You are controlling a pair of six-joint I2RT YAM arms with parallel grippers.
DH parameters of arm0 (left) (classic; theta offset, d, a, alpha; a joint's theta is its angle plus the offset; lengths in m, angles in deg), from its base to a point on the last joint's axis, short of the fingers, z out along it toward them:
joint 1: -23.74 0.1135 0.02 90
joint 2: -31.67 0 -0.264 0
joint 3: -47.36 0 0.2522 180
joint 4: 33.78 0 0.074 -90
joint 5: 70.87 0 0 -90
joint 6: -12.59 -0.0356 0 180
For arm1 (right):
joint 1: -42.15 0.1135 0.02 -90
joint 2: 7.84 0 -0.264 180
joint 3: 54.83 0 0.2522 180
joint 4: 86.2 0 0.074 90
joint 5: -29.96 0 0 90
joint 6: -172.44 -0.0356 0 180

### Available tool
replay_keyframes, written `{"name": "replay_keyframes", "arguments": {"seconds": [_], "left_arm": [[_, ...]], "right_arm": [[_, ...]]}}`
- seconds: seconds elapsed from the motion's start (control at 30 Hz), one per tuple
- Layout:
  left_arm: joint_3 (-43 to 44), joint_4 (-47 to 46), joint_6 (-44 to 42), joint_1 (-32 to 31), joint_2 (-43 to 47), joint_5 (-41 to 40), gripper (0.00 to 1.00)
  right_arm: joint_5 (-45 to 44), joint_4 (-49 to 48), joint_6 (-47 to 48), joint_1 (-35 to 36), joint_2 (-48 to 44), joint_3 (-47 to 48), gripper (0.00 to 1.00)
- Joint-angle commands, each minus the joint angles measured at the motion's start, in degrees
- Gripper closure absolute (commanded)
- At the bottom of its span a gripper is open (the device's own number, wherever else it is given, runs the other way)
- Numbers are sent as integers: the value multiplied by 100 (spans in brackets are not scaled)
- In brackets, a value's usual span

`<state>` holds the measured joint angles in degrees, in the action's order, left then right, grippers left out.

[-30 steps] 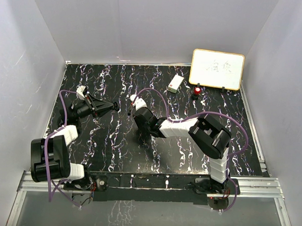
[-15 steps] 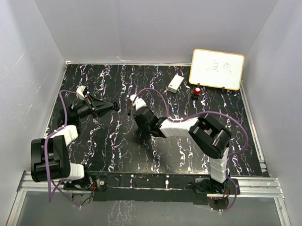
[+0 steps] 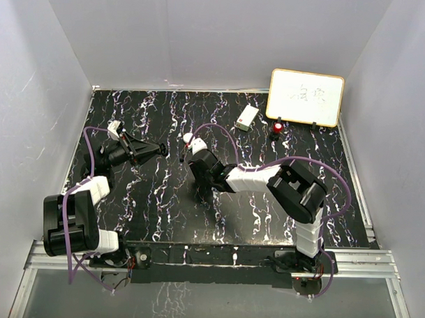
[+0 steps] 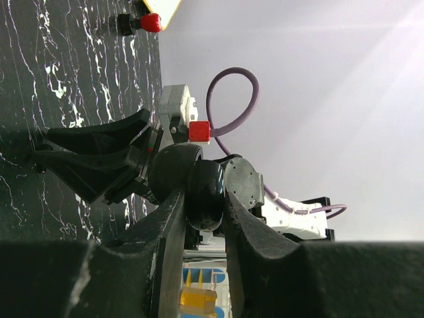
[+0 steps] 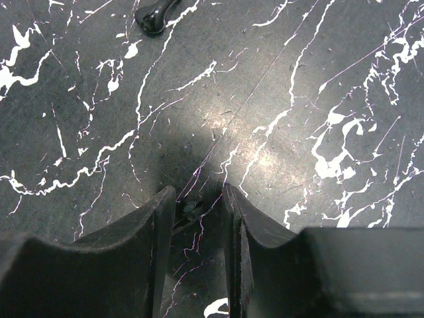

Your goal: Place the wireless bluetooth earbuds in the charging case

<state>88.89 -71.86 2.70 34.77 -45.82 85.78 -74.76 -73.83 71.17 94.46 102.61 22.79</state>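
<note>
- Earbuds in view number one for certain: a black earbud (image 5: 154, 16) lies on the marbled worktop (image 3: 162, 206), ahead of the right hand (image 5: 199, 192).
- One small dark piece (image 5: 189, 208) sits low between that hand's fingertips, against the left one, too dim to identify.
- Right hand: fingers stand narrowly apart just over the worktop; whether they pinch the dark piece cannot be told.
- Left hand (image 3: 160, 150): clenched, held level and pointing at the right arm (image 3: 254, 178); whether anything is in it cannot be told.
- Along the far edge, well apart from both hands: one white box (image 3: 246, 117), one red knob (image 3: 277, 127), one whiteboard (image 3: 305, 97).
- Since a second ago, the right hand has stayed in place; the left arm (image 3: 93, 186), box, knob and whiteboard have not moved.
</note>
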Motion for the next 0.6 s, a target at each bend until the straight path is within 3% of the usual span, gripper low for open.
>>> {"name": "replay_keyframes", "arguments": {"seconds": [0.0, 0.57], "left_arm": [[141, -77, -19, -13, 76, 79, 100], [150, -76, -27, -13, 59, 68, 100]], "right_arm": [[114, 200, 28, -37, -179, -127, 67], [27, 209, -75, -279, -288, -189, 66]]}}
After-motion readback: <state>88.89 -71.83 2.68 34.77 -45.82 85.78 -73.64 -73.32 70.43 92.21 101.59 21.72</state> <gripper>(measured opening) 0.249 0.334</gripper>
